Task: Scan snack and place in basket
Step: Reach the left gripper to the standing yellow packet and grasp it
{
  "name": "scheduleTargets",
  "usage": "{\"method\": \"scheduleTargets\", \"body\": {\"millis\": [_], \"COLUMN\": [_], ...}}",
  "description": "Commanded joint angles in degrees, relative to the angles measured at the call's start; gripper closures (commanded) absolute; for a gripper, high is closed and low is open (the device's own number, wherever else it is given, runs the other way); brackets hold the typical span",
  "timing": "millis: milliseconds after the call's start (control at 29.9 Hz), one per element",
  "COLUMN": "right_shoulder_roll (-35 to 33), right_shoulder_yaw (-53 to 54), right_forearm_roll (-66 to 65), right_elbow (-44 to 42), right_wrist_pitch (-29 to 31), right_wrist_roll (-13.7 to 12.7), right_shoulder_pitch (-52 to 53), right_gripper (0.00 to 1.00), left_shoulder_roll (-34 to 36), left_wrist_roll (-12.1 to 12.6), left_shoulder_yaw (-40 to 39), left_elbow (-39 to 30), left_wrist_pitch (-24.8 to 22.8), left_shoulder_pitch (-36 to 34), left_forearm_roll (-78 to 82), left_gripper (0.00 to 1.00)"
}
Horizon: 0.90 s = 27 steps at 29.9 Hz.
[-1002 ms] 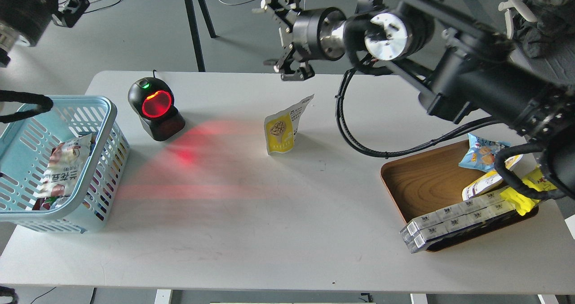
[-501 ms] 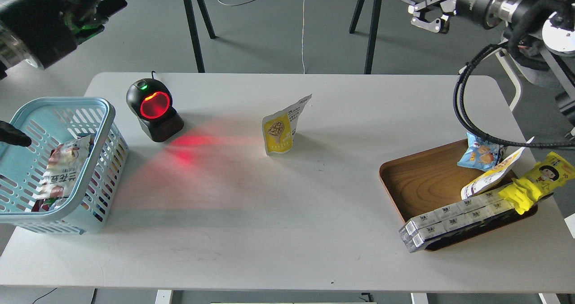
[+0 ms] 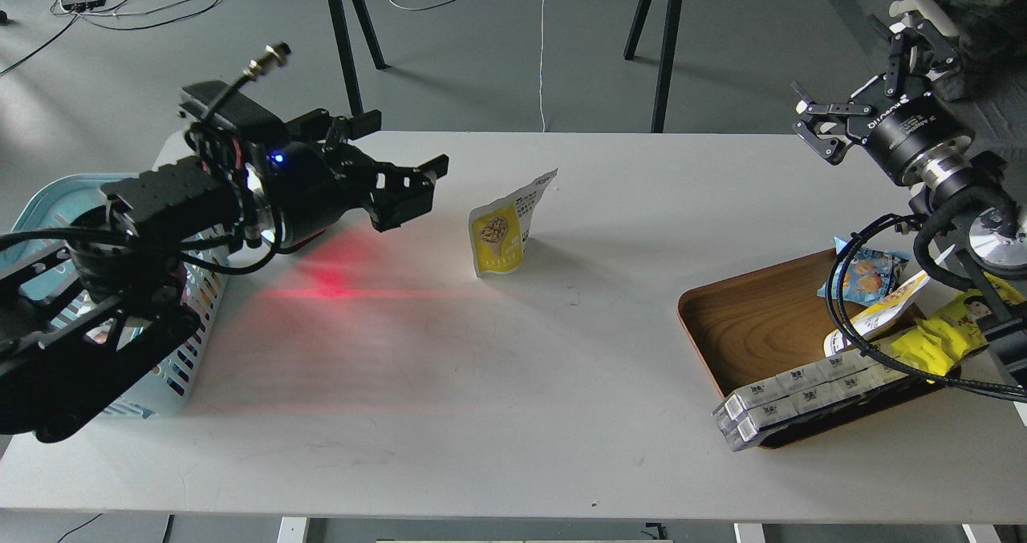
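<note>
Here the left gripper (image 3: 413,182), jaws spread and empty, points at the snack (image 3: 507,226) standing just beyond it; it should close squarely on the pouch's upper edge without toppling it.

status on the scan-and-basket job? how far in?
Early stage. Done: the snack stands alone mid-table, out of the wooden tray. In hand: nothing; the left tool is open, pointed toward the pouch, short of it; the right tool is empty, away at the right. Left: grasp, scan, place in the basket.
</note>
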Motion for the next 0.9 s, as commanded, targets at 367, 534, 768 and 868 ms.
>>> {"method": "scheduleTargets", "body": {"millis": [367,534,768,868], "right_shoulder_roll": [2.81,3.08,4.13,4.13], "right_shoulder_yaw": [0.22,0.13,-0.05,-0.13], "right_forearm_roll": [-0.07,-0.07,-0.07,-0.07], "right_elbow": [0.34,0.34,0.43,0.52], "right_wrist_pitch": [-1.77,-1.86,-2.48,-2.48], "right_wrist_roll": [0.11,0.11,0.11,0.11], "right_shoulder_pitch": [0.34,0.61,0.70,0.70], "right_gripper": [0.02,0.02,0.02,0.02], "left_shoulder_roll": [-14.27,-17.53,-20.70,-21.31], "left_wrist_roll": [0.95,1.47,2.00,2.09], "left_shoulder_yaw": [6.49,6.75,8.78,8.78], "left_elbow": [9.28,13.41,19.04,20.80], "left_wrist_pitch": [-3.47,-3.47,-3.12,-3.12], "left_shoulder_pitch": [-2.68,-4.35,-6.02,-6.02], "left_forearm_roll": [4.88,4.88,4.88,4.88], "left_gripper": [0.02,0.02,0.05,0.15]}}
